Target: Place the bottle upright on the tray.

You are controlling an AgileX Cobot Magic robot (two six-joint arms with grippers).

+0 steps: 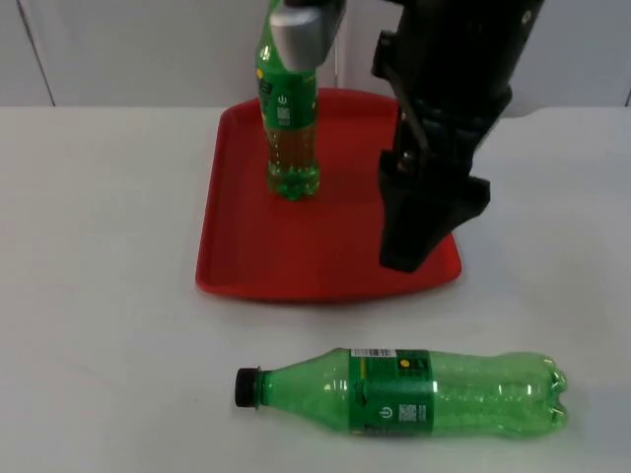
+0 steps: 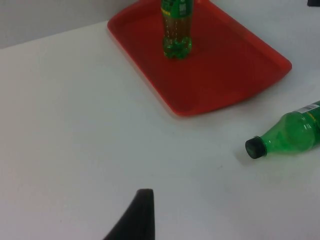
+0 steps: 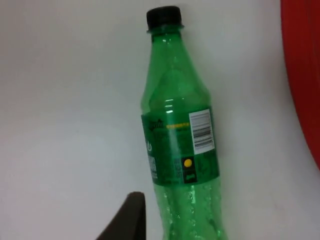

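A green bottle with a black cap lies on its side on the white table in front of the red tray; its cap points left. It also appears close up in the right wrist view. A second green bottle stands upright at the back of the tray, its top hidden behind a grey arm part. My right gripper hangs over the tray's front right part, pointing down, above and behind the lying bottle. My left gripper is over bare table left of the tray, far from both bottles.
The tray's front rim lies between the right gripper and the lying bottle. White table stretches to the left and right of the tray. The grey partition wall closes the back.
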